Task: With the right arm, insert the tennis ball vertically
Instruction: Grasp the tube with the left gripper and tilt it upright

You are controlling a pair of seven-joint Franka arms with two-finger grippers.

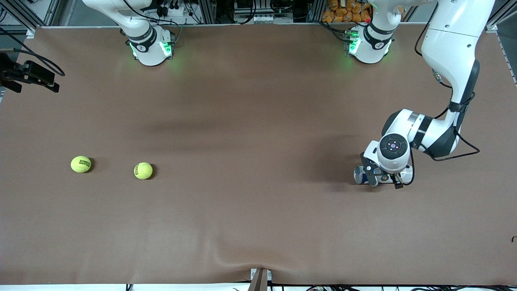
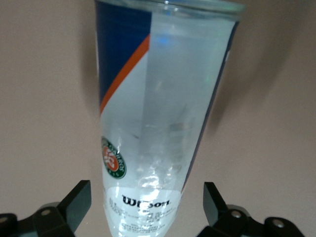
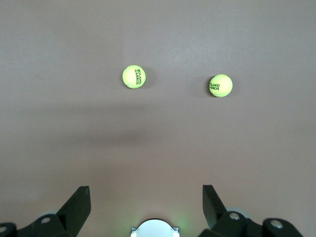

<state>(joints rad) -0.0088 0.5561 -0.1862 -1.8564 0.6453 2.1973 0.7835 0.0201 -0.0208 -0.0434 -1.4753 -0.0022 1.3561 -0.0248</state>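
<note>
Two yellow tennis balls lie on the brown table toward the right arm's end. Both also show in the right wrist view. A clear Wilson ball can with a blue and orange label lies on its side toward the left arm's end. My left gripper is low at the can. In the left wrist view its open fingers stand on either side of the can without touching it. My right gripper is open and empty, high above the table, at the left edge of the front view.
My black right gripper with its cables sticks in at the left edge of the front view. The right arm's base and the left arm's base stand along the table's back edge. The brown cloth has a ripple at the front edge.
</note>
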